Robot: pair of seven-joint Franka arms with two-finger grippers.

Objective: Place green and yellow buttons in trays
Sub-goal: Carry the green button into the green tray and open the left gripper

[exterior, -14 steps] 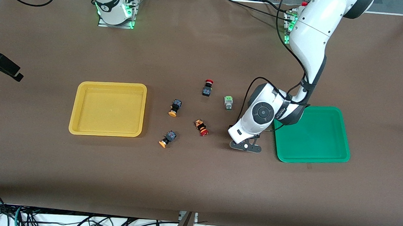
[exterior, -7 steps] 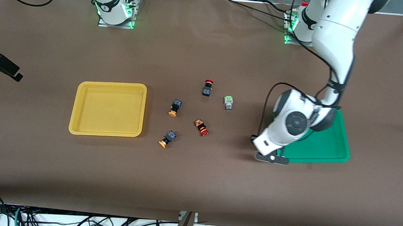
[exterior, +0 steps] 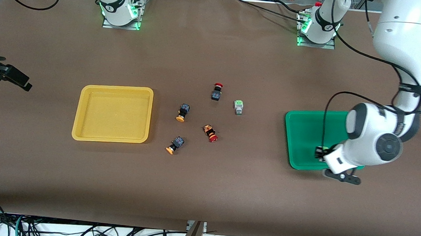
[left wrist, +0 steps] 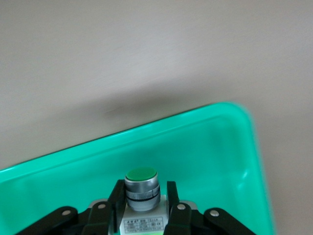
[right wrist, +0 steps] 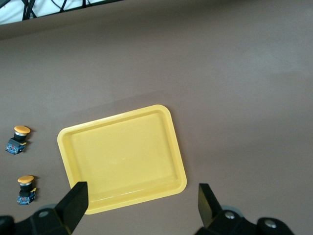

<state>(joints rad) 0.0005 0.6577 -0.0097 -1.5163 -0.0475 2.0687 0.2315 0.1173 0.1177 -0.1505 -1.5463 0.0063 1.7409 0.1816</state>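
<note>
My left gripper (left wrist: 144, 195) is shut on a green button (left wrist: 142, 182) with a round green cap, a silver collar and a white body. It holds the button over the green tray (left wrist: 210, 147), above the tray's part nearest the front camera (exterior: 305, 135). A second green button (exterior: 238, 107) lies on the table between the trays. Two yellow buttons (exterior: 182, 112) (exterior: 174, 145) lie beside the yellow tray (exterior: 112, 113). My right gripper (right wrist: 142, 200) is open and empty, high over the right arm's end of the table (exterior: 11, 74). Its view shows the yellow tray (right wrist: 122, 156).
Two red-capped buttons (exterior: 217, 91) (exterior: 210, 133) lie among the others in the middle of the table. The brown table cover reaches the front edge, with cables hanging below it.
My left arm has swung from the table's middle toward its own end and now holds the green button over the green tray. My right gripper has shifted slightly.
</note>
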